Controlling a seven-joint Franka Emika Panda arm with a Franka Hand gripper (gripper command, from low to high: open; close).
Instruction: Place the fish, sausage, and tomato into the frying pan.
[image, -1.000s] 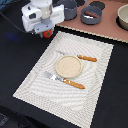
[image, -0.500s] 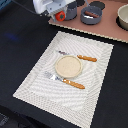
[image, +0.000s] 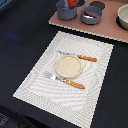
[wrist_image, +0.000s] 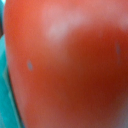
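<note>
Tomato fills the wrist view edge to edge: glossy red-orange skin, pale highlight patch, a couple of small grey specks. No stem spot visible from this side.

Handling, as a guess: small toy tomato, prob. light and hard; smooth curved skin means slippery, likely to squirt out if pinched off-centre. Best hold is across the widest part, jaws level, pads on opposite sides.

Jaws: a little over half open, most likely holding the tomato. It sits very near the wrist camera, which would fit a hold, but unconfirmed.

Exterior view: a red-orange bit shows at the top edge, above the taller pot; likely the same tomato, up off the worktop. Frying pan just to the exterior view's right of the pot, with a reddish rod in it, prob. the sausage. Fish not made out; too small to tell.

Plate on the mat, knife and fork either side.
</note>
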